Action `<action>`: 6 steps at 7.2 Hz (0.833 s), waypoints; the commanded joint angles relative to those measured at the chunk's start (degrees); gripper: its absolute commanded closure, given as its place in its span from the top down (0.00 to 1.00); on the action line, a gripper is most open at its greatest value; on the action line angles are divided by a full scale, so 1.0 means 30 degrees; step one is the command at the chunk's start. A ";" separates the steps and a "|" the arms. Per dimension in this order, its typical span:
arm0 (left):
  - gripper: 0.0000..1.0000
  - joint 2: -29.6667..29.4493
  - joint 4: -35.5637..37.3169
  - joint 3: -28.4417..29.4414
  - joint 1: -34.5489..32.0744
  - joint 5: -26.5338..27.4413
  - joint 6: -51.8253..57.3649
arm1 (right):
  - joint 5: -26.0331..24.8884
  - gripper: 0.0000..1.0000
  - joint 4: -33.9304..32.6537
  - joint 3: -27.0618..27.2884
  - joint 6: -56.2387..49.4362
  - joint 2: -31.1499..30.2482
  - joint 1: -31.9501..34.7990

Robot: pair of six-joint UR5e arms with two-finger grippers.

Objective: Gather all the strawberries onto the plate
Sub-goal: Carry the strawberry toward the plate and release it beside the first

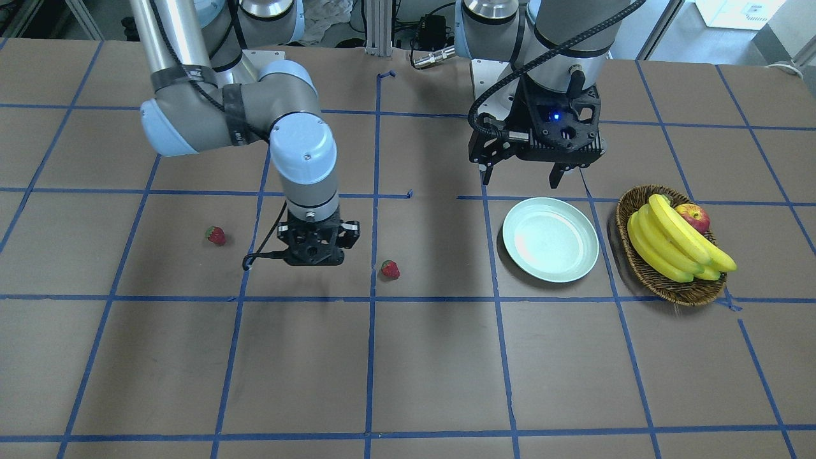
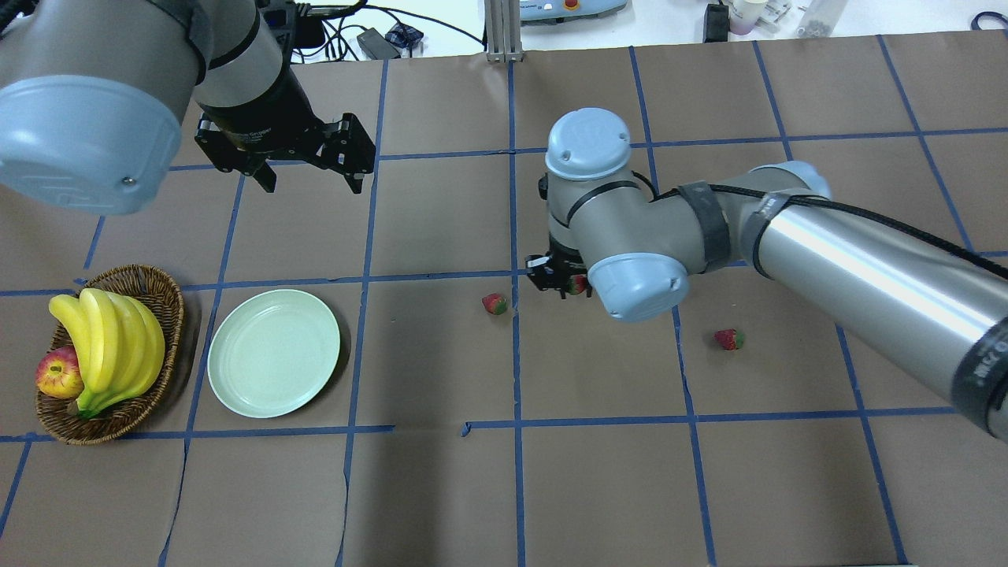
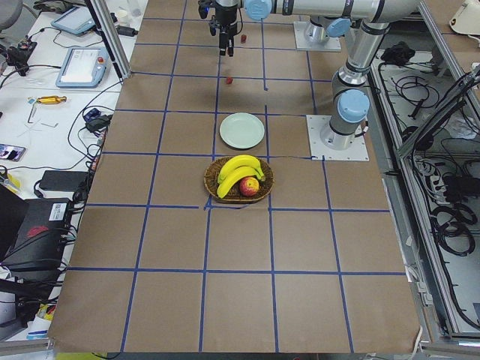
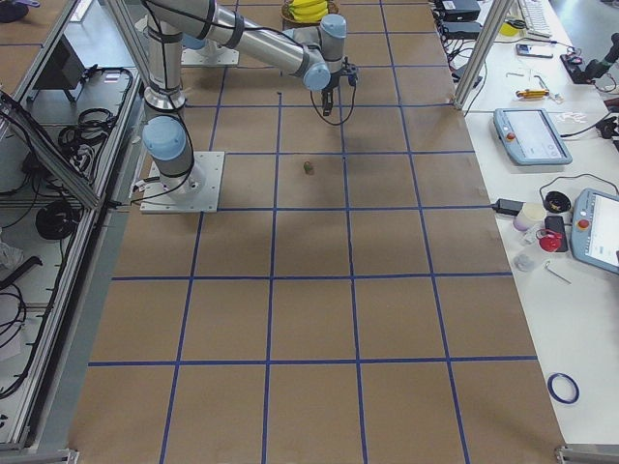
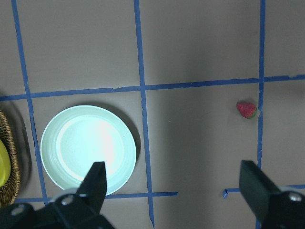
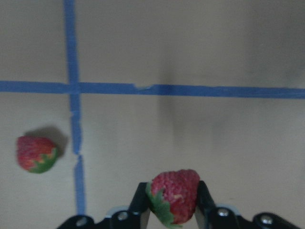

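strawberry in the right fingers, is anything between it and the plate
One loose strawberry lies on the table roughly on the line from the held strawberry to the plate; carried high, the held one likely clears it. The open left gripper hangs near the plate and could crowd the drop.

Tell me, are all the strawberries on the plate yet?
Not yet. The plate is empty. The right end effector grips the held strawberry. The middle strawberry and the outer strawberry lie on the table, waiting to be collected.
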 commanded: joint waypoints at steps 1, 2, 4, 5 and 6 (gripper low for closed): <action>1.00 0.0001 -0.0001 0.0000 0.0029 0.0001 -0.0001 | 0.1111 0.16 0.0011 -0.2070 0.3423 0.1850 0.2638; 1.00 0.0001 -0.0001 0.0000 0.0000 0.0001 -0.0001 | 0.1112 0.16 0.0011 -0.2717 0.4215 0.2384 0.3372; 1.00 0.0001 -0.0001 0.0000 0.0000 0.0001 -0.0001 | 0.1692 0.16 -0.0193 -0.2899 0.4311 0.3351 0.3584; 1.00 0.0001 -0.0001 -0.0029 0.0000 0.0001 -0.0030 | 0.1785 0.16 -0.0339 -0.2900 0.4311 0.3646 0.3613; 1.00 0.0001 -0.0001 -0.0030 0.0000 0.0001 -0.0030 | 0.1844 0.19 -0.0543 -0.2900 0.4340 0.3881 0.3585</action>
